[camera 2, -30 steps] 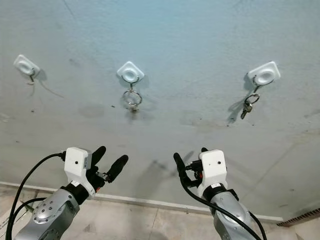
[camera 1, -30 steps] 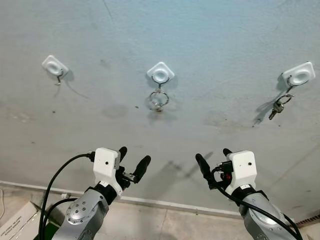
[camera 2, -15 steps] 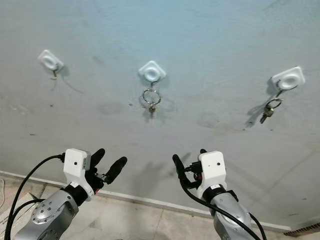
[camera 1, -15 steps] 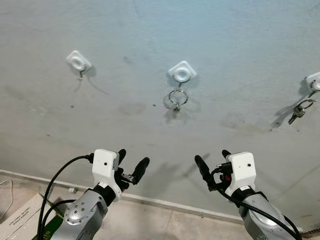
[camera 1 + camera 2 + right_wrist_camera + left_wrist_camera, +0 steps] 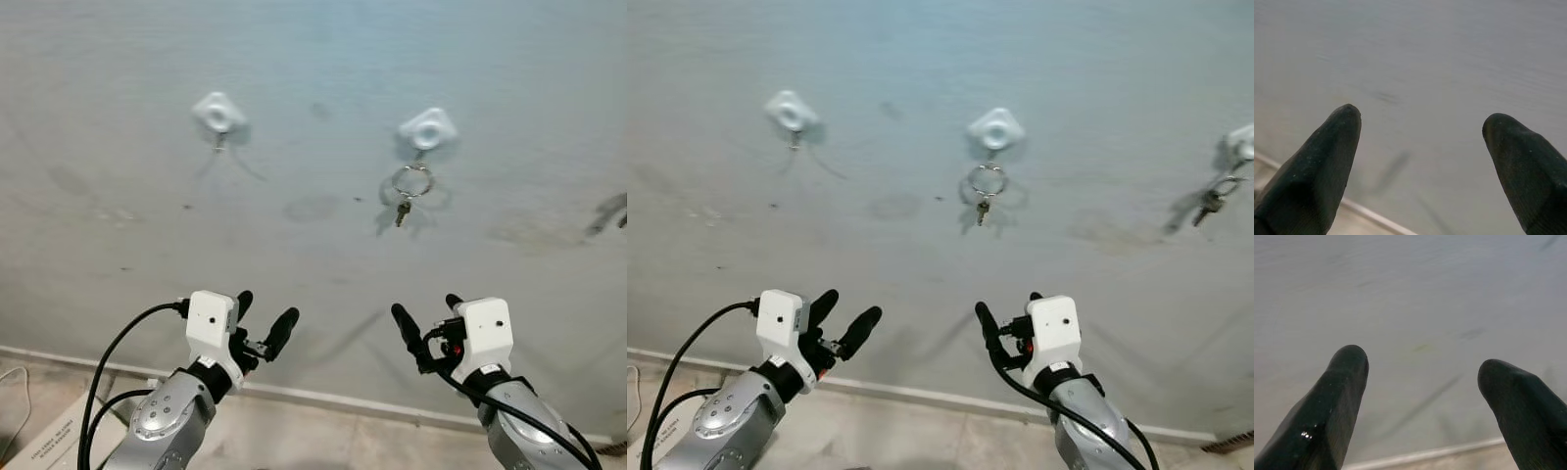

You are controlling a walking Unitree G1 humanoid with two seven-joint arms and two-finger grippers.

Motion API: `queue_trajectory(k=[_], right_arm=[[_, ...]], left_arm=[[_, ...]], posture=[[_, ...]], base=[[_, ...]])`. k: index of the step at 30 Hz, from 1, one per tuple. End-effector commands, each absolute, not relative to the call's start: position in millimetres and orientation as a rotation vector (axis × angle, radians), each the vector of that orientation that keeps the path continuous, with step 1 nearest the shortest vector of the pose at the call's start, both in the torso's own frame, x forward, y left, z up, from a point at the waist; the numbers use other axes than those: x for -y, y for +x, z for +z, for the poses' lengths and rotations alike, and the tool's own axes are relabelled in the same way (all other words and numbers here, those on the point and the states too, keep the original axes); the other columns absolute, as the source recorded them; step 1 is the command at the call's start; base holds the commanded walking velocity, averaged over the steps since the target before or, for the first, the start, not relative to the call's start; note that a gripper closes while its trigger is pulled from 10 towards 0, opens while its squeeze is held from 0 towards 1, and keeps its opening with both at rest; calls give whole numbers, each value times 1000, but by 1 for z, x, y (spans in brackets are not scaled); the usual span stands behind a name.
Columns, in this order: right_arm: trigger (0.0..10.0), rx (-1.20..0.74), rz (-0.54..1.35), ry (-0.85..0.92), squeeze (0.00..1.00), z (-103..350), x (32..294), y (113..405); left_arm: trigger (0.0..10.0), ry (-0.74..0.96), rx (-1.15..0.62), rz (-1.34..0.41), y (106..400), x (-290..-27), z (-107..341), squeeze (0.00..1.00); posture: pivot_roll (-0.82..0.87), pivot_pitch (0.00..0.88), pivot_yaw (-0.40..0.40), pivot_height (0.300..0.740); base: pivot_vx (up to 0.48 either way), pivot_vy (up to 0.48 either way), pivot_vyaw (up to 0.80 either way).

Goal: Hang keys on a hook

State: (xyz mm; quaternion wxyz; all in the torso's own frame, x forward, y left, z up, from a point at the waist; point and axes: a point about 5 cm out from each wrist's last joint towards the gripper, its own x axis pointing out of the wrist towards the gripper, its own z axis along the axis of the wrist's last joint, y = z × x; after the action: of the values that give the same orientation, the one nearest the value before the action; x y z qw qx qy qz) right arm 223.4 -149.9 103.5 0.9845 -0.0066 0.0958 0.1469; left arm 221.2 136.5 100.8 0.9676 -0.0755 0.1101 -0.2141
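Observation:
Three white hooks are fixed to the grey wall. The left hook [image 5: 218,113] is bare. On the middle hook [image 5: 426,128] hangs a metal ring with a small key [image 5: 409,188]. The right hook [image 5: 1242,143] at the picture's edge carries a bunch of keys [image 5: 1212,197]. Low in front of the wall, well below the hooks, my left gripper [image 5: 263,313] and right gripper [image 5: 429,311] both stand open with nothing between their fingers. The wrist views look past the open left gripper [image 5: 1422,367] and right gripper [image 5: 1422,122] at bare wall.
A pale skirting strip [image 5: 323,399] runs where the wall meets the tiled floor. A cardboard box [image 5: 39,441] lies on the floor at the lower left. A black cable [image 5: 108,362] loops from my left wrist.
The whole picture has shifted: the hooks now sit further right, so the camera has turned left. Both grippers keep the same open pose.

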Motion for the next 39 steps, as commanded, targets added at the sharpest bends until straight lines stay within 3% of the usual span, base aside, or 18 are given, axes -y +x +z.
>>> queue_trajectory(k=[1, 7, 23, 24, 26, 39], right_arm=[[10000, -195, 286, -24, 0, 104, 155, 223], [10000, -197, 290, -25, 0, 103, 153, 224], [10000, -194, 302, -78, 0, 107, 156, 222], [10000, -200, 317, -93, 0, 107, 158, 221], [10000, -204, 328, -117, 0, 108, 160, 221], [10000, -206, 323, -125, 0, 105, 159, 224]], left_arm=[[10000, -152, -216, -432, 222, -135, 102, 0], [10000, -149, -221, -434, 222, -135, 101, 0], [10000, -151, -217, -449, 224, -132, 100, 0], [10000, -159, -216, -449, 225, -130, 98, 0], [10000, -170, -211, -449, 226, -128, 98, 0], [10000, -190, -203, -454, 229, -123, 98, 0]], posture=[[-56, 107, 75, 740], [-54, 103, 74, 740], [-52, 96, 68, 740], [-89, 85, 8, 740], [-99, 85, -5, 740], [-98, 93, 6, 740]], base=[[0, 420, 0], [0, 371, 0], [0, 0, 0], [0, 0, 0], [0, 0, 0], [0, 0, 0]])
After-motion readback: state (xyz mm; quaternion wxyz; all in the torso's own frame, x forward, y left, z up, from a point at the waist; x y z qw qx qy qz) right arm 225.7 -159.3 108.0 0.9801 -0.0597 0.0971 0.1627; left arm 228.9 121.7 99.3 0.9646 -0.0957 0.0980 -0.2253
